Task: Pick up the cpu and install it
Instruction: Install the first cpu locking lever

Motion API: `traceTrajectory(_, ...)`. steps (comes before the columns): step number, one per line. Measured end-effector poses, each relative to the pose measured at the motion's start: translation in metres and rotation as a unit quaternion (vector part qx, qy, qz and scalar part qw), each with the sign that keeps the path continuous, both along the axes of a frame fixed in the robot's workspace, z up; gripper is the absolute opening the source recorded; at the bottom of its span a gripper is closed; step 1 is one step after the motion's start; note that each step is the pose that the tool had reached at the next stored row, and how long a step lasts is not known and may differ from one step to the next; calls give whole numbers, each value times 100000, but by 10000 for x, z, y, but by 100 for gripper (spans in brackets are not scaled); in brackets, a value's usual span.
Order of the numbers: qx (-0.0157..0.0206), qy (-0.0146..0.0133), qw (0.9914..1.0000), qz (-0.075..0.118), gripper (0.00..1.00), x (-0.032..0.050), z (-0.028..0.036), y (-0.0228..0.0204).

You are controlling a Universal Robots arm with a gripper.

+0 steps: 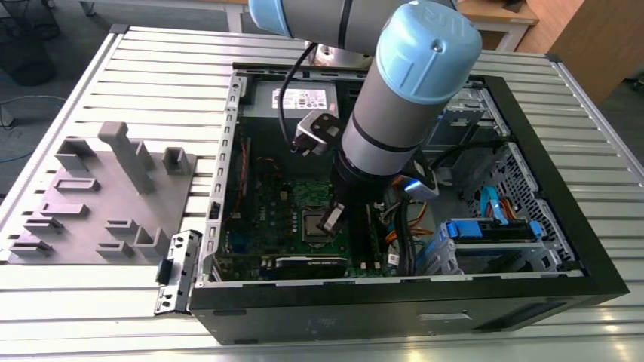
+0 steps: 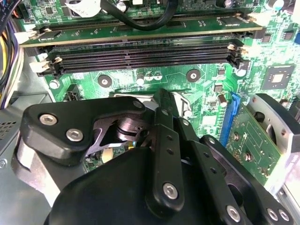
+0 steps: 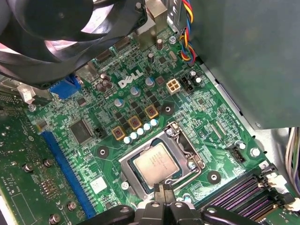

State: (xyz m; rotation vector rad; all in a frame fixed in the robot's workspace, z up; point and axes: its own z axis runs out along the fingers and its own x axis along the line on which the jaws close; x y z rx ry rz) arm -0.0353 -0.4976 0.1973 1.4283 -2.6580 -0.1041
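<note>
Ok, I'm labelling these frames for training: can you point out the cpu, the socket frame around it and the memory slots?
cpu (image 3: 156,163), first wrist view, middle of its metal top.
socket frame (image 3: 183,143), first wrist view, its silver side bar.
memory slots (image 2: 140,55), second wrist view, middle of a black slot.

I see a ribbed aluminium worktop (image 1: 151,83) filling most of the exterior view — pale slats catching soft overhead light. At that view's right, past the worktop, stands a wooden cabinet (image 1: 589,34); at its left edge, grey floor (image 1: 20,105) and dark cables.
</note>
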Motion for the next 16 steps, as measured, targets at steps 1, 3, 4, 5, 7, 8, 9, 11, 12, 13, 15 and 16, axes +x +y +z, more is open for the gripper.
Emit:
traceTrajectory(1, 3, -29, 100000, 1, 11, 0, -3, 0)
traceTrajectory(3, 15, -90, 100000, -1, 11, 0, -13, 0)
traceTrajectory(4, 8, -90, 100000, -1, 11, 1, -15, 0)
traceTrajectory(5, 4, -94, 100000, -5, 11, 3, -17, 0)
traceTrajectory(7, 5, -93, 100000, -8, 11, 4, -19, 0)
traceTrajectory(8, 9, -96, 100000, -4, 11, 5, -20, 0)
traceTrajectory(9, 14, -98, 100000, -2, 11, 5, -20, 0)
traceTrajectory(11, 17, -187, 100000, 4, 11, -2, -20, 1)
traceTrajectory(12, 21, -219, 100000, 3, 11, -6, -20, 1)
traceTrajectory(13, 22, -244, 100000, -1, 11, -8, -20, 1)
traceTrajectory(15, 13, -263, 100000, -1, 11, -11, -20, 0)
traceTrajectory(16, 11, -275, 100000, -2, 11, -12, -20, 0)
